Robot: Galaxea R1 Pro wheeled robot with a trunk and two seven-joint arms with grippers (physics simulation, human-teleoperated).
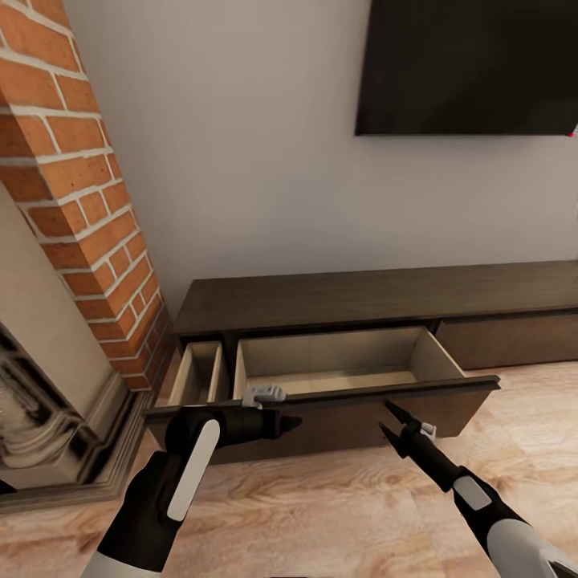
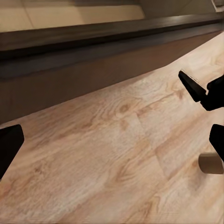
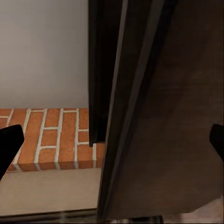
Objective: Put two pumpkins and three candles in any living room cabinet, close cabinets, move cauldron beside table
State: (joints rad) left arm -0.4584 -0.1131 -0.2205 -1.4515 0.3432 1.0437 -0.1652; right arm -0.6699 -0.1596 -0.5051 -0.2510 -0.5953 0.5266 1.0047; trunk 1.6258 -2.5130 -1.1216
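Drawers stand pulled out of the cabinet (image 1: 361, 301), the long dark unit against the wall under the black screen (image 1: 466, 64): a large drawer (image 1: 353, 357) toward its left end and a small drawer (image 1: 197, 373) at its left corner beside the brick chimney (image 1: 88, 201), both showing pale wood insides. By my reckoning the step in hand is the loading stage, with storage opened and nothing yet carried to it, though it could as well be the closing stage; I cannot say which. The left gripper (image 1: 289, 421) hangs just before the large drawer's front edge near its left corner, and its wrist view shows its fingers spread wide with nothing between them. The right gripper (image 1: 393, 423) points at the same front edge, nearer its right corner, jaws parted and empty. If loading is the step, the next move calls for backing both arms off the front board, turning to fetch a pumpkin or candle, and lowering it over that board; otherwise, a flat push on the front would do. The head view gives the whole layout but hides the strip of floor (image 1: 321, 514) under the drawer front. The left wrist view shows that strip, the right gripper's tip, and a small tan stub (image 2: 211, 163) by it, perhaps a candle, too cropped to tell. The right wrist view shows the dark board edge-on between its spread fingers, brick beyond.
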